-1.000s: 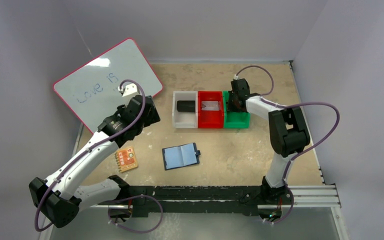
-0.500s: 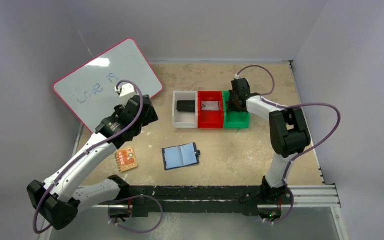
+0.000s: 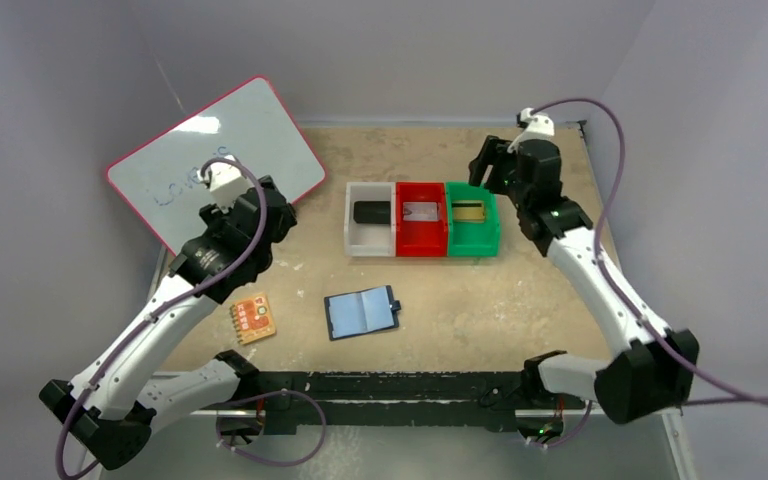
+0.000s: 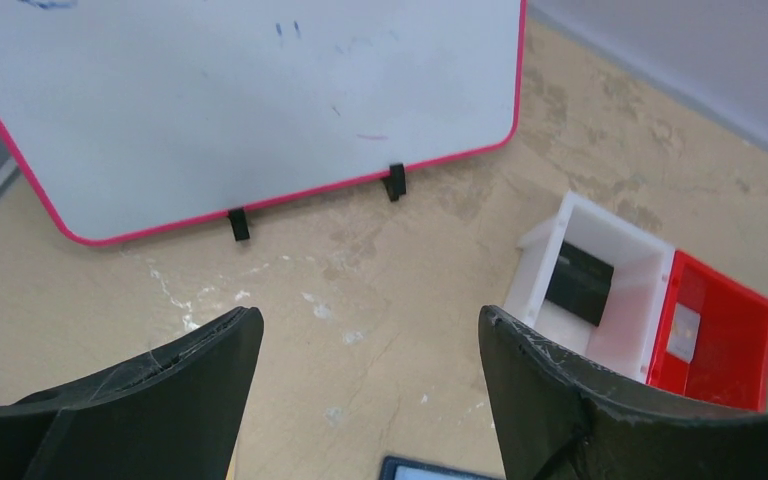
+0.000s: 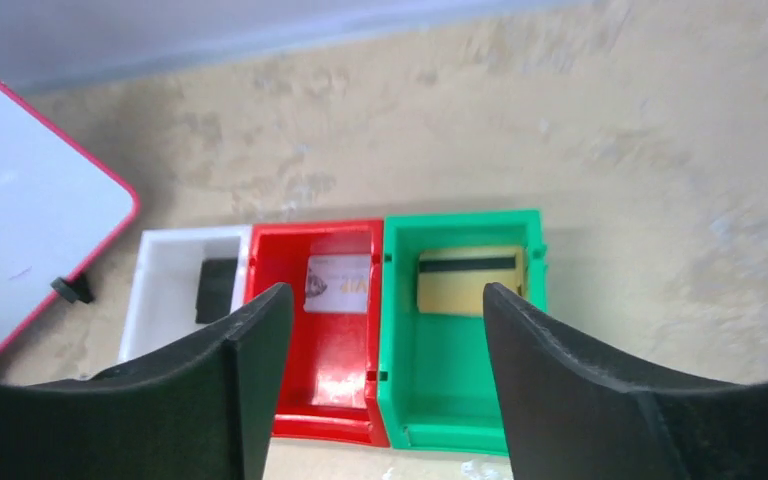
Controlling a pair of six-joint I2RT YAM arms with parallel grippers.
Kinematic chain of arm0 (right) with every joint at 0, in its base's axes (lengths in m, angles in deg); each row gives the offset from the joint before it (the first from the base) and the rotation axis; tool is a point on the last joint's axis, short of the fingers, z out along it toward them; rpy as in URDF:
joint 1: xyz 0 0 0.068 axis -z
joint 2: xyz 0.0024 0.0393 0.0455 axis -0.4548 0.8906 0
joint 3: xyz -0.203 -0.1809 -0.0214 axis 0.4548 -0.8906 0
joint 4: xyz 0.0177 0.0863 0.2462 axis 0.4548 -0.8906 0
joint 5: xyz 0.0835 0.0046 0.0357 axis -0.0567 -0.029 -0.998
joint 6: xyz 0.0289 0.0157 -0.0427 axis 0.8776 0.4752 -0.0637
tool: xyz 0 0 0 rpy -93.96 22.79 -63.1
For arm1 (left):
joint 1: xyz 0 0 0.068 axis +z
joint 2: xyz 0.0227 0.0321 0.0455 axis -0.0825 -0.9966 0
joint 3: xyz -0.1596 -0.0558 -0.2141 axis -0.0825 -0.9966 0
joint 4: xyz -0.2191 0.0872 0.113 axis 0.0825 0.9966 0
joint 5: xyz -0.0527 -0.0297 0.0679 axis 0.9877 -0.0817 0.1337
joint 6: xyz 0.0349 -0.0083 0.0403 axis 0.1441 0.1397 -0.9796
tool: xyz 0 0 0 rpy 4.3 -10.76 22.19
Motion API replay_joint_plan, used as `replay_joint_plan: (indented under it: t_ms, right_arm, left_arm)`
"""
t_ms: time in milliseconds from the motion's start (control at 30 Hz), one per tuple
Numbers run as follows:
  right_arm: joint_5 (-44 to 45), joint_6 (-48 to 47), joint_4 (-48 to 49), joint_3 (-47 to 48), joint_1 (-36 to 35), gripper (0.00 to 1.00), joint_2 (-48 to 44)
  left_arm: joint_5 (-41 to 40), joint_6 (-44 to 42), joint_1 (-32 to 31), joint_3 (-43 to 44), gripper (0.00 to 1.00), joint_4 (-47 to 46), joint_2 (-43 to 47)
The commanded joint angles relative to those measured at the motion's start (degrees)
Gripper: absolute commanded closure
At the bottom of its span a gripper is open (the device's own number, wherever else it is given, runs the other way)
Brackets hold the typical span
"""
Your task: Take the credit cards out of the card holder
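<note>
The card holder [image 3: 363, 312] lies open on the table, navy with light blue panels; only its corner [image 4: 428, 469] shows in the left wrist view. Three credit cards lie in bins: a black card [image 3: 370, 212] [image 4: 580, 283] in the white bin [image 3: 370, 246], a pale card [image 3: 421, 211] [image 5: 338, 283] in the red bin [image 3: 421, 240], a gold card [image 3: 468, 211] [image 5: 468, 280] in the green bin [image 3: 473, 240]. My right gripper [image 3: 488, 170] [image 5: 385, 300] hangs open and empty above the bins. My left gripper [image 3: 272, 212] [image 4: 370, 330] is open, empty, by the whiteboard.
A pink-framed whiteboard [image 3: 215, 160] [image 4: 240, 100] leans at the back left. An orange spiral-edged pad [image 3: 253, 320] lies left of the card holder. Grey walls close in the table on three sides.
My right gripper opened, let go of the gold card in the green bin and rose back to the right. My left arm drew back a little toward the whiteboard.
</note>
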Motion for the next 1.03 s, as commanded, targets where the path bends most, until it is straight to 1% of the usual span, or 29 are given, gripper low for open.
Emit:
replay_joint_plan:
  t_ms: [0, 33, 100, 200, 300, 433, 667, 1000]
  right_arm:
    - [5.9, -4.7, 2.3, -0.8, -0.1, 0.19, -10.2]
    - [7.4, -5.3, 2.5, -0.7, -0.1, 0.13, -12.4]
    - [10.1, -6.1, 2.8, -0.4, -0.1, 0.05, -16.3]
    - [12.8, -7.8, 3.9, -0.4, -0.1, 0.01, -22.1]
    - [14.9, -9.1, 4.6, -0.6, -0.2, 0.0, -26.3]
    - [16.9, -9.9, 3.5, -0.4, -0.1, 0.0, -29.3]
    - [18.4, -9.9, -2.1, 2.2, -0.1, 0.0, -28.8]
    - [18.9, -10.5, -3.7, 4.0, -0.2, 0.0, -28.4]
  left_arm:
    - [-8.6, -0.5, 0.5, 5.8, 0.19, 1.0, 0.7]
    - [-9.8, -0.2, 0.5, 6.7, 0.19, 1.7, 0.5]
    - [-12.7, 0.5, 0.5, 8.5, 0.18, 3.1, 0.4]
    - [-16.2, 1.3, 0.5, 10.9, 0.17, 5.1, 0.6]
    - [-18.7, 1.3, 0.5, 12.4, 0.17, 6.6, 1.3]
    - [-21.0, 1.3, 0.5, 12.8, 0.16, 7.9, 2.8]
    - [-23.6, 0.3, 0.5, 12.1, 0.15, 8.5, 4.8]
    - [-22.9, -0.3, 0.5, 13.3, 0.14, 7.8, 3.9]
